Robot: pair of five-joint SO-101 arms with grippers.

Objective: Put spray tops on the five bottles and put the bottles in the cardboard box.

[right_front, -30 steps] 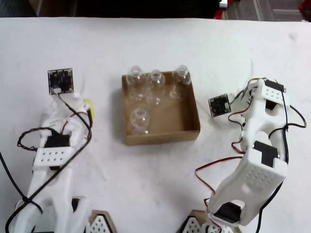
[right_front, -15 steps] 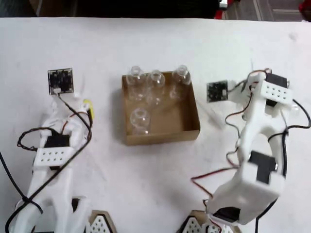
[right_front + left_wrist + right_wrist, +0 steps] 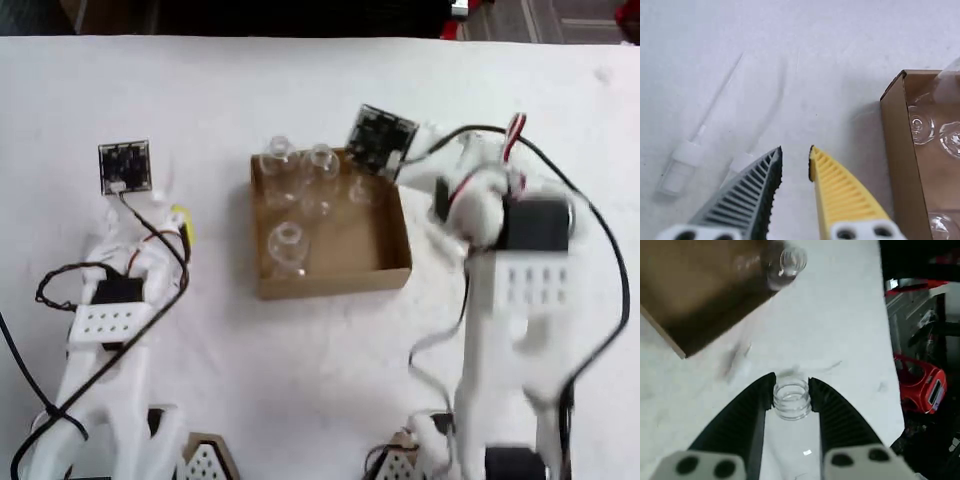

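My right gripper (image 3: 791,385) is shut on the neck of a clear, topless bottle (image 3: 791,401), held above the white table just outside the cardboard box (image 3: 700,290). Another bare bottle (image 3: 787,264) stands at the box's corner. From above, the box (image 3: 335,278) holds several open bottles, one of them (image 3: 287,245) near the front. The right arm (image 3: 500,220) leans over the box's far right corner. My left gripper (image 3: 795,155) hovers open over the table to the left of the box (image 3: 897,150), with nothing between its fingers. Two white spray tops (image 3: 682,162) (image 3: 741,162) lie beside its grey finger.
The table runs on past the box to a dark far edge (image 3: 300,36). Red gear and dark clutter (image 3: 920,380) sit beyond the table's edge in the right wrist view. Loose cables (image 3: 60,285) hang along the left arm.
The right arm has swung from the table right of the box in toward the box's far right corner, and its wrist board now hides the bottle there. The left arm has not moved.
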